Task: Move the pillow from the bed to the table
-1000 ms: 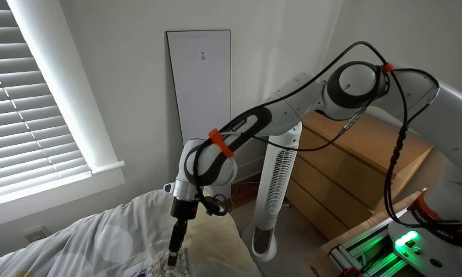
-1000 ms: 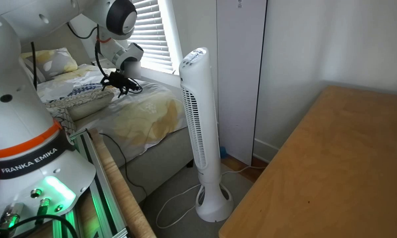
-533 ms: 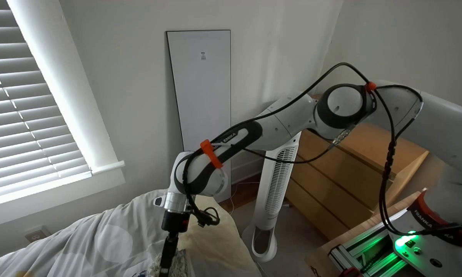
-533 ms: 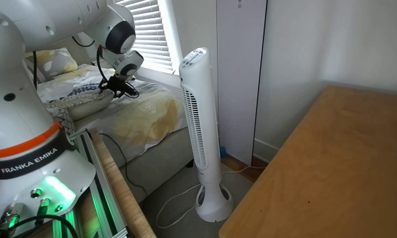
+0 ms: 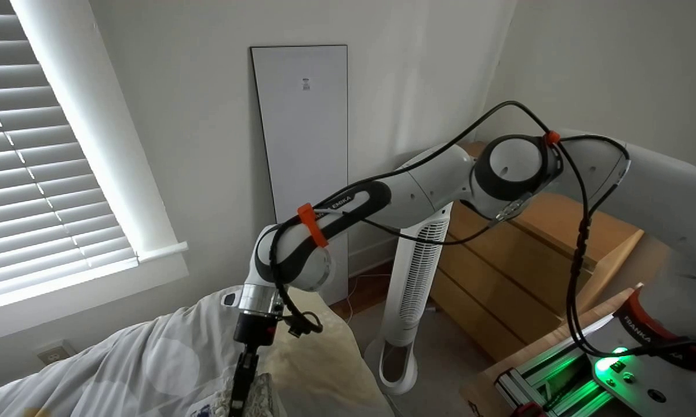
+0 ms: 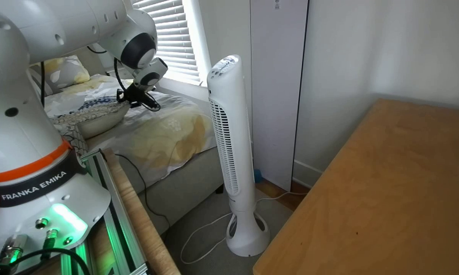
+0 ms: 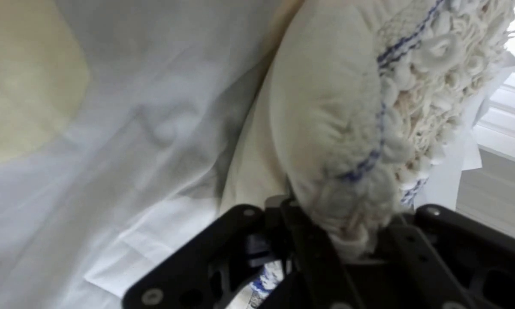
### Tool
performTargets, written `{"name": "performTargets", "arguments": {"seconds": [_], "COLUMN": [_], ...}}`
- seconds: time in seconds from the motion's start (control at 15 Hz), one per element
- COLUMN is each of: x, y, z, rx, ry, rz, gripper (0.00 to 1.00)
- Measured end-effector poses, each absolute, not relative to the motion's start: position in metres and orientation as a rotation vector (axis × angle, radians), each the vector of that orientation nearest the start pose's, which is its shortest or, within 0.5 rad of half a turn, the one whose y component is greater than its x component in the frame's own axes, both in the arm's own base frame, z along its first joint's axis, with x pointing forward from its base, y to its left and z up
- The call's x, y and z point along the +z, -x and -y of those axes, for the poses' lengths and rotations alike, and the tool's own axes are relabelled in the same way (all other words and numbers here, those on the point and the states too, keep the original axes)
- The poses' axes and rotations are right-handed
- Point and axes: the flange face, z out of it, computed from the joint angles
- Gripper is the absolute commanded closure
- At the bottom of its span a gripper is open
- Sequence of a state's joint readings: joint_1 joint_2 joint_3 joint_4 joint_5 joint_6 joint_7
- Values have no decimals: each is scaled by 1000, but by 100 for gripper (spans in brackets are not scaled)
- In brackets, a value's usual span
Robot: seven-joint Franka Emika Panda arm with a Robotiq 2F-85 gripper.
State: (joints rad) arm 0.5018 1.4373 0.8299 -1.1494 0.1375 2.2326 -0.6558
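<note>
One low bed (image 6: 191, 187) stands well apart from one tan wooden chest of drawers (image 6: 390, 183). One tall white panel (image 5: 301, 145) stands upright against the wall (image 5: 417, 87), and one white tower fan (image 6: 225, 149) stands in the gap between bed and chest. On the bed lie one grey-and-yellow pillow (image 6: 67, 70), at its far end, and one cream-and-navy pillow (image 7: 326, 98); I have its edge clamped between the two fingers (image 7: 311, 257) of my one gripper (image 7: 356, 231).
</note>
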Motion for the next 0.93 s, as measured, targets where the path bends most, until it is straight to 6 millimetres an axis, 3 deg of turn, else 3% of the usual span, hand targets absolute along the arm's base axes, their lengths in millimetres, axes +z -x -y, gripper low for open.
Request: {"name": "performTargets", "arguments": {"seconds": [0.27,0.53,0.93], "x": [90,159,239], "y": [-365,-382,-397], "z": [-649,-641,-591], "rx": [321,217,80], "ry": [1709,1739,1873], "rz": [1367,1402,1428], "gripper": [96,96,96]}}
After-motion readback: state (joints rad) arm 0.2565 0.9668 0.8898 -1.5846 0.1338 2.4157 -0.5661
